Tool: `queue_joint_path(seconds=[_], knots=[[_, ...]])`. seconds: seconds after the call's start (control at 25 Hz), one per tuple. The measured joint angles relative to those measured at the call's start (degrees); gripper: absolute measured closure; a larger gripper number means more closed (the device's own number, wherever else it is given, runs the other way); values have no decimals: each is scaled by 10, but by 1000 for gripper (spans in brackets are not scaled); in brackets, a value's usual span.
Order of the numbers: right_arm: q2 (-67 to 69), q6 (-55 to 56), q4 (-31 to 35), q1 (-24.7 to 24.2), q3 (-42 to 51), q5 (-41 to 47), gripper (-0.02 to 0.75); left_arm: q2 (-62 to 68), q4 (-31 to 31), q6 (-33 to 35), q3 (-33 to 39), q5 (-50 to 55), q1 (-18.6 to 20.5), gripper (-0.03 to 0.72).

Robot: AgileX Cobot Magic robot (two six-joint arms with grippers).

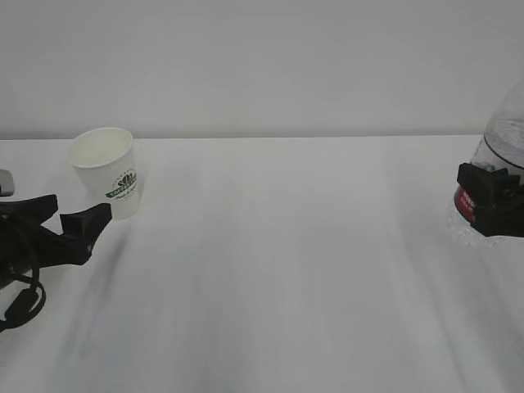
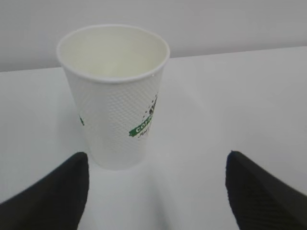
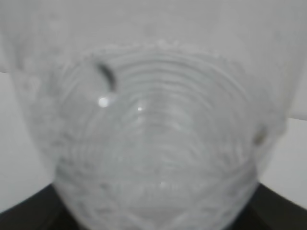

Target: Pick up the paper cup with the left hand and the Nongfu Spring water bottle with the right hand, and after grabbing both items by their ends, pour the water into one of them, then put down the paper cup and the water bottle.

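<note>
Cup [image 1: 105, 170] stands upright on white table [image 1: 278, 262], far left, near the back edge. Left claw [image 1: 51, 214] sits just in front of it & slightly lower, jaws spread wide, nothing held. In ext view one black finger [image 1: 84, 229] tip overlaps the cup's lower side; can't tell if it touches. Left wrist view: cup [image 2: 114, 93] stands ahead of the fingers, closer to the left finger [image 2: 57, 194] than the right one [image 2: 264, 191], with bare table between cup base & both tips.

Bottle [image 1: 503, 155] at far right edge, partly cut off by frame. Right claw [image 1: 491, 201] wraps its body at label height, black fingers on either side of it, so closed on bottle at a medium gap. Right wrist view: bottle [image 3: 153, 143] fills nearly the whole frame, blurry, pressed between dark finger bases at the bottom corners.

Materials: cup = white paper, tapered, rolled rim, fine dimpled texture on the wall, inside plain & looks empty. Dark green logo w/ small text low on its side. Bottle = clear plastic, ribbed w/ concentric rings, rounded dome top in ext view; red label showing behind the claw. Inside looks pale & hazy, w/ a couple of bright glints; water level can't be made out. Table smooth, matte white; wall behind plain grey-white.
</note>
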Motion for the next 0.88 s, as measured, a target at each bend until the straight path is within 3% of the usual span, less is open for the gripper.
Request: queue_joint_path(seconds=[0.88], knots=[[0, 0, -1, 0, 0, 0, 259, 46, -31, 0, -85, 42, 0, 32]])
